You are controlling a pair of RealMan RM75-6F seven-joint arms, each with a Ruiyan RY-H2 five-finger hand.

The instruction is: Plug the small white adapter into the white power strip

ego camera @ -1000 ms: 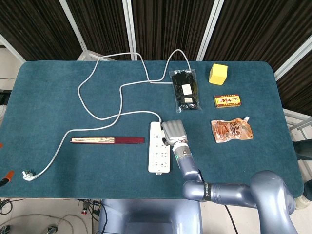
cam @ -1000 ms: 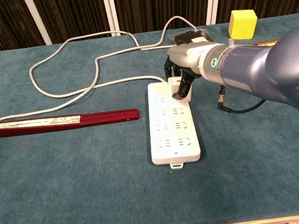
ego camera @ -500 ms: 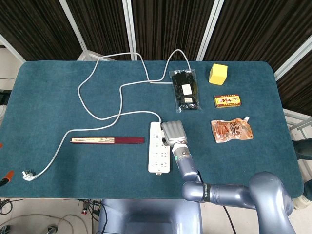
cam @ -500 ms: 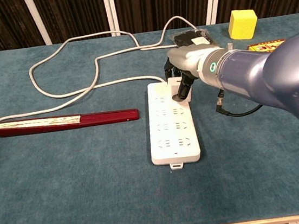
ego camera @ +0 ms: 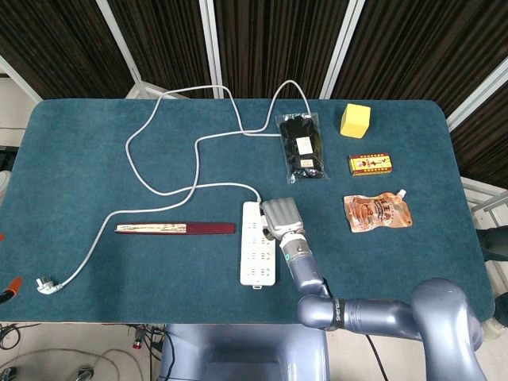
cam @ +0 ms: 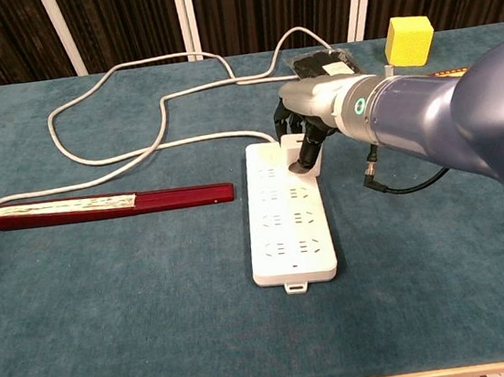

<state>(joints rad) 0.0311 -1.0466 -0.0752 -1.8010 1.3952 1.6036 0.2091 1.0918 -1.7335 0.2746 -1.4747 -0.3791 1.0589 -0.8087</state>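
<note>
At the power strip [cam: 288,221] — right hand [cam: 305,131] fingers [cam: 306,156] pressing the adapter [cam: 296,143].

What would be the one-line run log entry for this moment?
right hand: holds small white adapter at far end of white power strip | adapter: seating unclear | left hand: not in view

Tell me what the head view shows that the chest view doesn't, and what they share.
Only the head view shows the cord's plug lying near the table's near left corner, and the orange spouted pouch. It also shows all of the small printed box, which the chest view barely catches behind the arm. Only the chest view shows the right hand's fingers curled down on the small white adapter at the power strip's far right end. Both show the white power strip, right hand, red flat stick, yellow block and black packet.
</note>
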